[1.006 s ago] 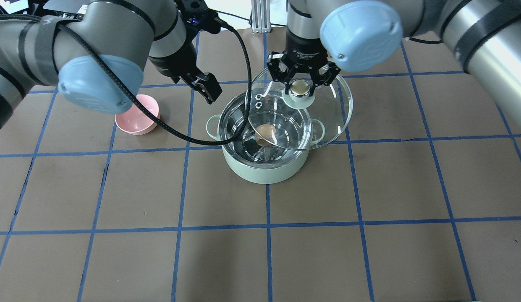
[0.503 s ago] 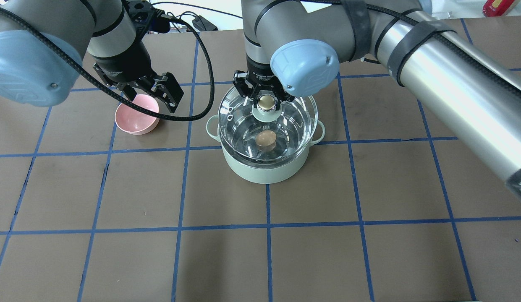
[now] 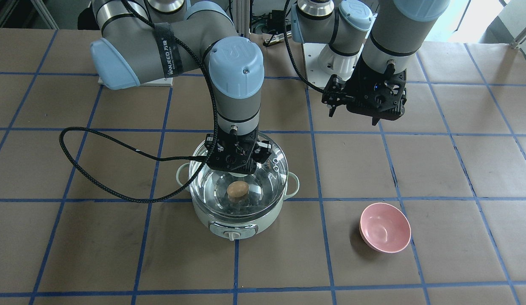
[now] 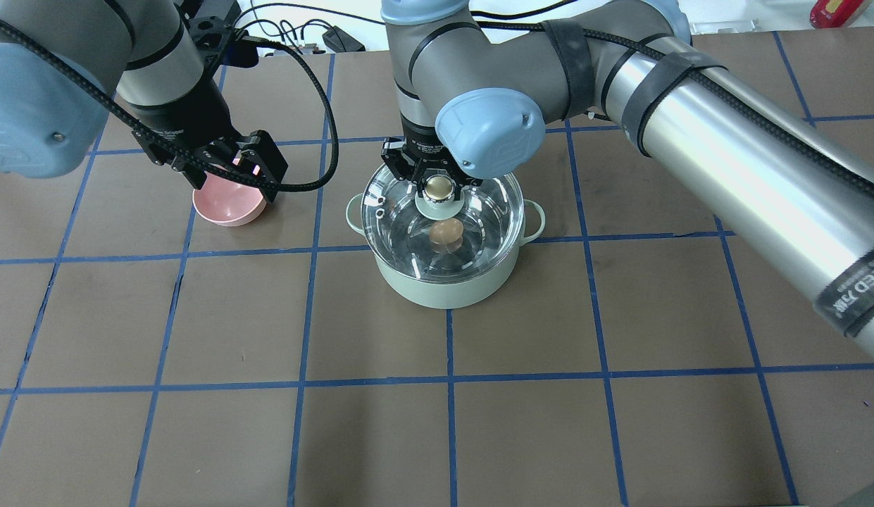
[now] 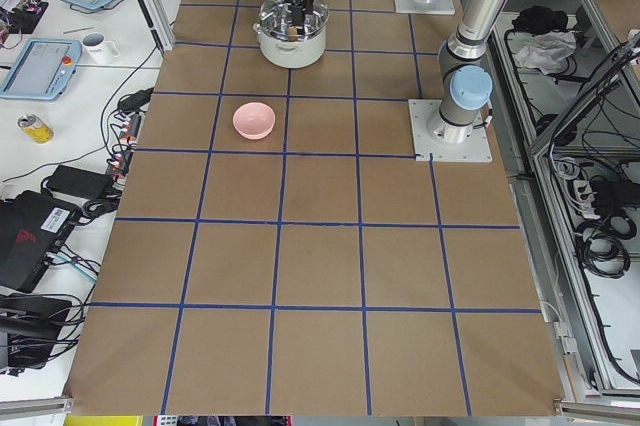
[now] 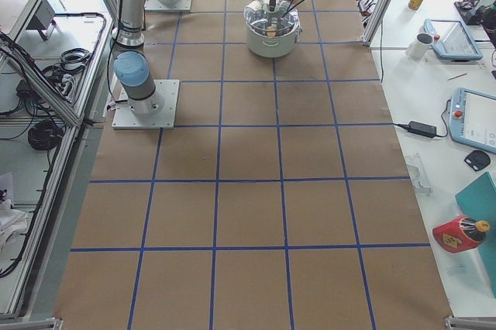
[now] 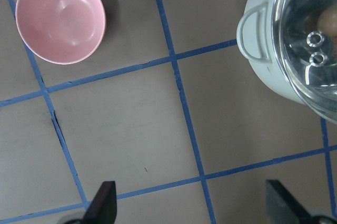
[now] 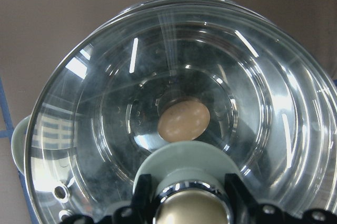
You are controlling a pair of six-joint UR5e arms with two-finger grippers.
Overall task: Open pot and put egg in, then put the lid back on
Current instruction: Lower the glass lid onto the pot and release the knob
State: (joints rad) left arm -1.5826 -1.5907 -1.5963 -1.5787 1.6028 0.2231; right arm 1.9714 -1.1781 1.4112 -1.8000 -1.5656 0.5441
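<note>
The mint-green pot stands mid-table with its white dial toward the front-facing camera. The clear glass lid is held just above the pot's rim. My right gripper is shut on the lid's cream-gold knob. The tan egg lies on the steel bottom inside and shows through the glass in the right wrist view. My left gripper is open and empty, held above the table to the pot's left.
The pink bowl sits empty, about one grid square from the pot. A black cable loops from the right arm down beside the pot. Brown table with blue grid lines lies in front of the pot.
The right gripper brought the lid from tilted and offset behind the pot down to just above its rim. The left arm moved away to the left.
</note>
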